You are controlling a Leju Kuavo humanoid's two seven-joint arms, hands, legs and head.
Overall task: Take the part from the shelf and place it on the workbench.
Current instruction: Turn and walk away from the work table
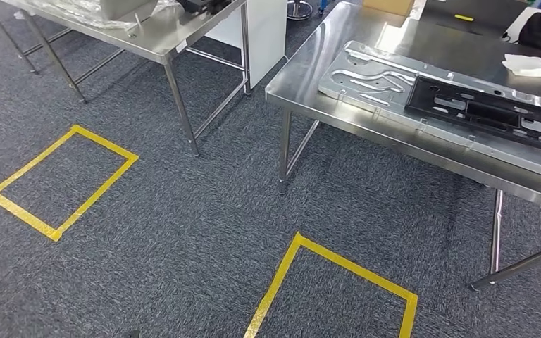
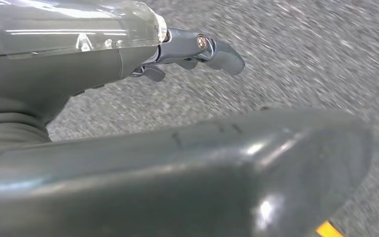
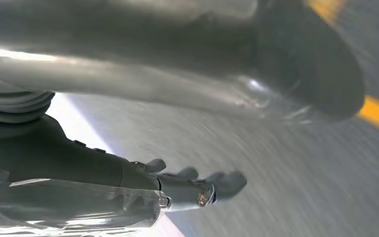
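Grey speckled carpet [image 1: 183, 232] underfoot, across most of the head view. Steel workbench [image 1: 310, 70] at the upper right, one corner pointing toward the middle of the floor, thin legs below. Second steel table [image 1: 162, 35] at the upper left, well apart from the workbench, with crumpled clear plastic wrap [image 1: 84, 10] on top.

Long silver metal panel [image 1: 366, 77] lying flat on the workbench, along its near edge and close to the near corner. Black frame [image 1: 493, 109] resting on the panel's right half, touching it. Cannot tell which of these two is the part; no shelf in sight.

Three yellow tape squares on the carpet: one [image 1: 106, 142] on the left, in front of the second table, another [image 1: 359, 267] near the bottom, in front of the workbench, a third just showing at the left edge.

Left hand [image 2: 79, 84] hanging over the carpet, holding nothing, dark fingers [image 2: 224, 55] stretched out and well apart from the thick thumb [image 2: 227, 168]. Right hand [image 3: 79, 158] likewise over carpet with a yellow strip nearby, empty, fingers [image 3: 227, 182] extended and spread away from the thumb [image 3: 202, 59]; picture blurred.

Crumpled white cloth [image 1: 528, 66] on the workbench, beyond the panel toward the far right. Cardboard box [image 1: 389, 5] at the far edge.
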